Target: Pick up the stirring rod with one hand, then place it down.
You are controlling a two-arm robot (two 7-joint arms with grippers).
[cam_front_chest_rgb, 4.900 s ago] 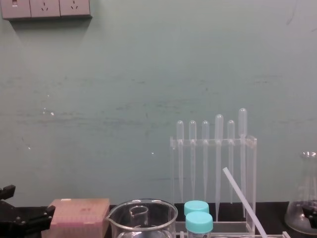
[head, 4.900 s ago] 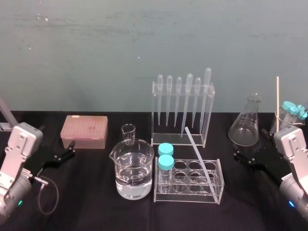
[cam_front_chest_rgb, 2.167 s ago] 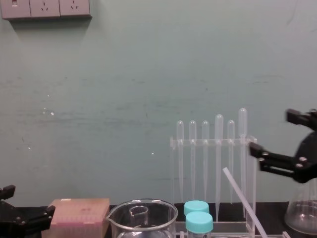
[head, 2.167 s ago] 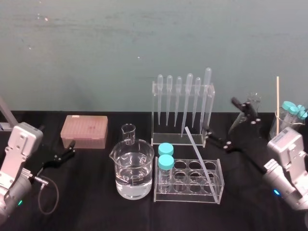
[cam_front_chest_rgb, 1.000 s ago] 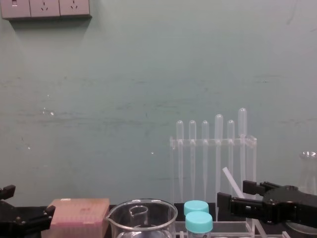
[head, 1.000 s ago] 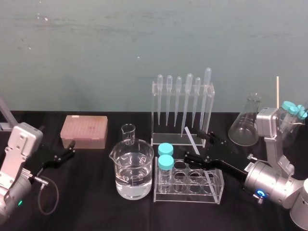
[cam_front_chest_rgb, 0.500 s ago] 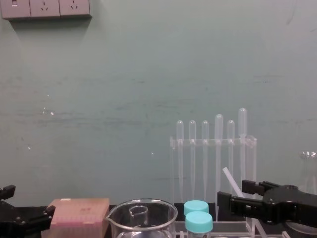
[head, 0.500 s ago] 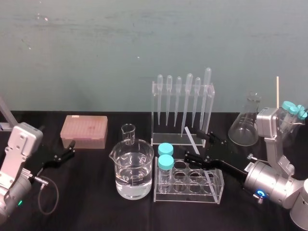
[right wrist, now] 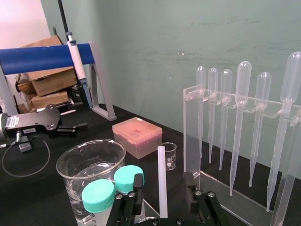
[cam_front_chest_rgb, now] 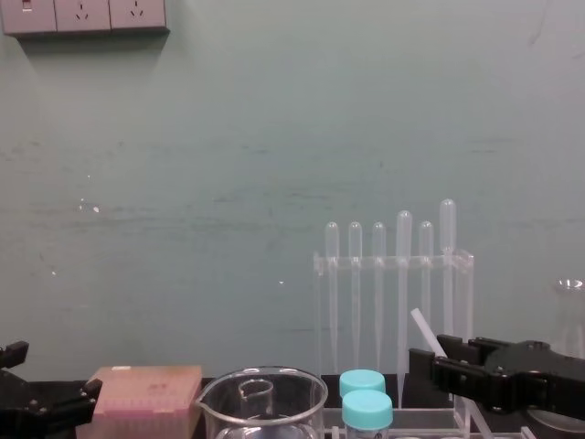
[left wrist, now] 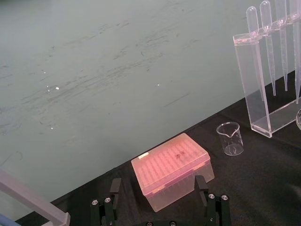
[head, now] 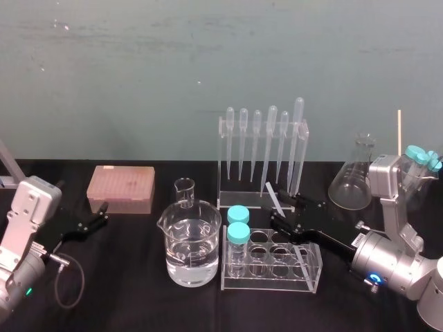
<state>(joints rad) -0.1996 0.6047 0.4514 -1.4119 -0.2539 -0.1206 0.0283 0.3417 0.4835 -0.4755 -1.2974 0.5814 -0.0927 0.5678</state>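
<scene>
Stirring rod (head: pixel 271 193), black table (head: pixel 138 304), teal wall (head: pixel 138 69) behind.

Whitish stirring rod (right wrist: pixel 161 162) stands tilted inside parted right hand (right wrist: pixel 162 180)

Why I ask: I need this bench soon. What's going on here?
The right gripper is at the stirring rod, which leans in the test tube rack. Its fingers stand open on either side of the rod, so nothing is gripped or lifted yet. The left gripper is parked open at the left of the table.
</scene>
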